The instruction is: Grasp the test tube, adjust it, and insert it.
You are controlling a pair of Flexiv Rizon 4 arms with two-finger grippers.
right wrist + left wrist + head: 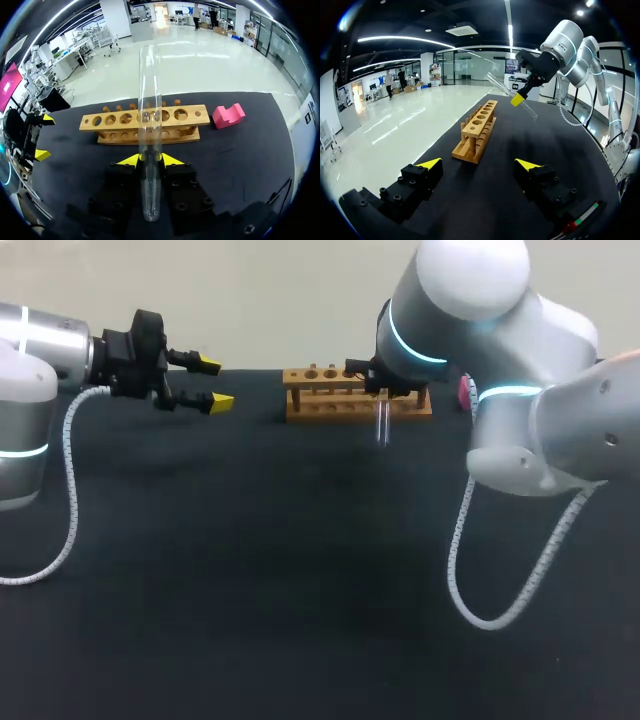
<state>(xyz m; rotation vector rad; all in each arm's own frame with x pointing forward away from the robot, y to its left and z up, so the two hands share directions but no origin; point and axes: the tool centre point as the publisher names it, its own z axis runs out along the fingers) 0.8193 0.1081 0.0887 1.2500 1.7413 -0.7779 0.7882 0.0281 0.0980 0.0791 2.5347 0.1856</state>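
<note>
R end effector (150, 159) is clenched on the test tube (150, 115), yellow tips pinching it from two sides partway along its length, w/ a long stretch sticking out ahead of the fingers and a shorter one running back under the wrist. The tube is in the air above the tabletop (300, 570), near the wooden rack (120, 119) but not in any hole; in the L wrist view it sits tilted, not upright. L end effector (215, 383) is released, holding nothing, well apart from the rack. A pink block (228, 115) lies just beside the rack's end. Handling, as a guess: the tube is clear, thin-walled, prob. glass, so light and stiff but slick and breakable. A hard squeeze could crack it, a soft one may let it slide or swivel betw. the pads. Best hold is on the straight wall, not at the rim or rounded end, leaving enough free length to enter a hole.
</note>
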